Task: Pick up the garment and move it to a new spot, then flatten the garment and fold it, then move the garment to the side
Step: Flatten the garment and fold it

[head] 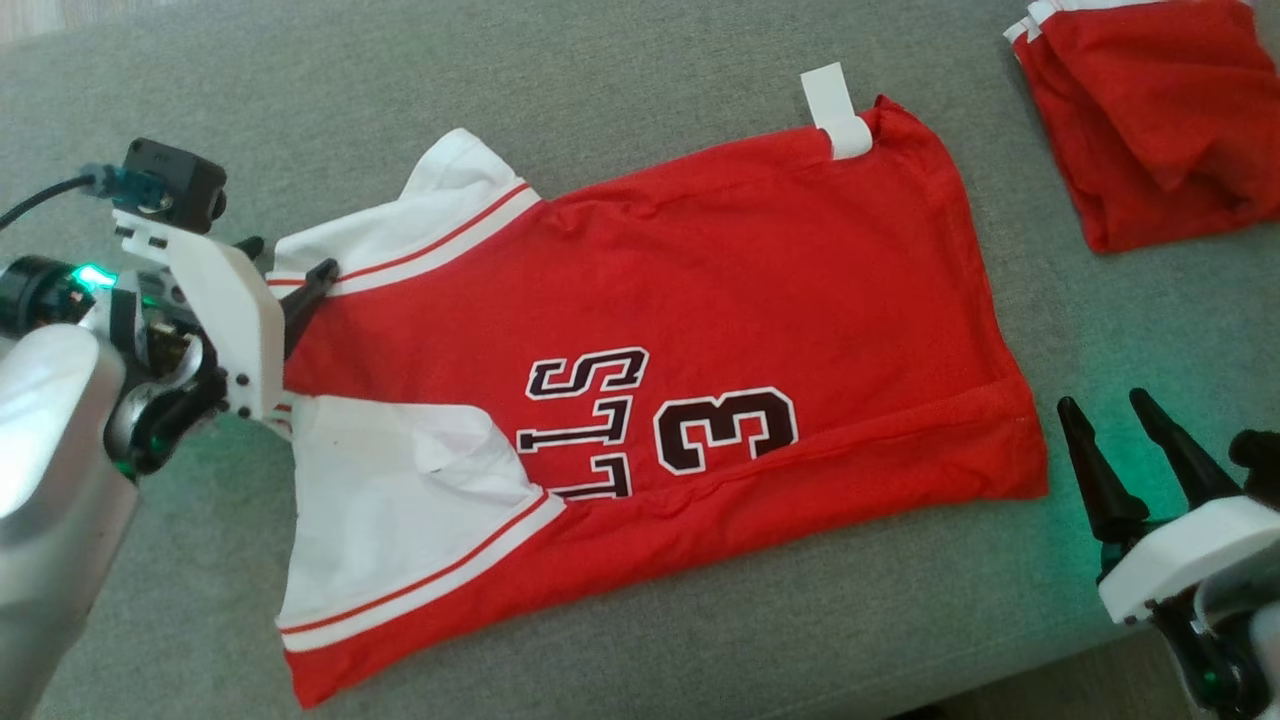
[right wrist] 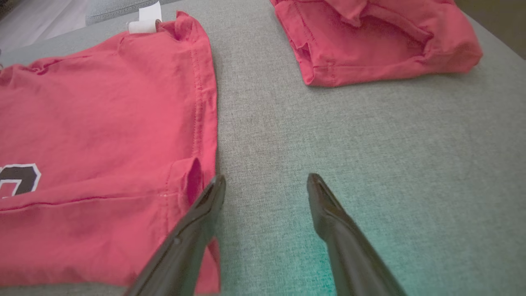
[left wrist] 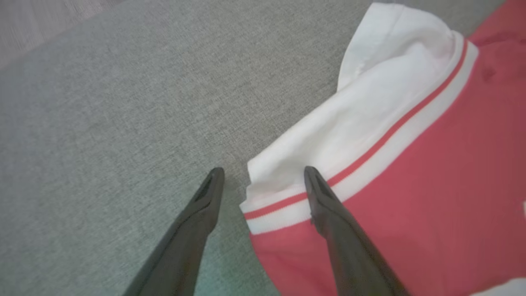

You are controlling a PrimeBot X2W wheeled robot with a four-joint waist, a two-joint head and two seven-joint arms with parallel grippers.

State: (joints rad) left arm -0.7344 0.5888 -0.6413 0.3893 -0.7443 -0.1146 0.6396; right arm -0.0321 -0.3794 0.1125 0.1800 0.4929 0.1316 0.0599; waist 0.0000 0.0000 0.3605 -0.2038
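The garment is a red jersey with white sleeves and black lettering, spread mostly flat on the grey fabric surface. A white label sticks out at its far edge. My left gripper is open at the jersey's left end. In the left wrist view its fingers straddle the edge of the white sleeve, one finger over grey fabric, the other over the striped trim. My right gripper is open just right of the hem corner. In the right wrist view, the right gripper has its left finger beside the red hem.
A second red garment, loosely folded, lies at the far right. The grey surface's front edge runs past my right gripper at the lower right. Bare grey fabric lies between the two garments and to the left of the sleeve.
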